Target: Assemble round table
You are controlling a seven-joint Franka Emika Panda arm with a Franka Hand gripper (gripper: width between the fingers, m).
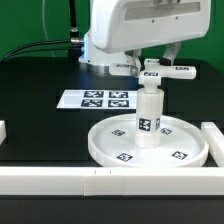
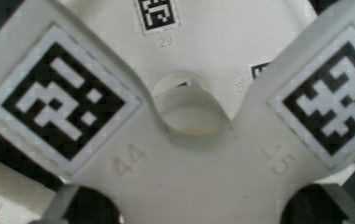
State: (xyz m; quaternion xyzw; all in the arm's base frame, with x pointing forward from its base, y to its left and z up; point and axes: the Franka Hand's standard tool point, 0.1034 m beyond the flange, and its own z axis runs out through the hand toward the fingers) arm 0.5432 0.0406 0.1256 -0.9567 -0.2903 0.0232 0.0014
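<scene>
The gripper (image 1: 160, 64), pointing straight down from the arm, clasps the cross-shaped base (image 1: 172, 70) at the top of the upright cylinder leg (image 1: 149, 115), which stands on the round disc (image 1: 104, 142) near the desk's front edge.

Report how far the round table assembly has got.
Done: the leg stands upright in the centre of the round disc. In hand: the fingers hold the cross-shaped base just above the leg. Left: seat the base on the leg top.

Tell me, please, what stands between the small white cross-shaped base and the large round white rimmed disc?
The short thick white cylinder leg stands upright on the disc, under the cross-shaped base; the exterior view shows this.
</scene>
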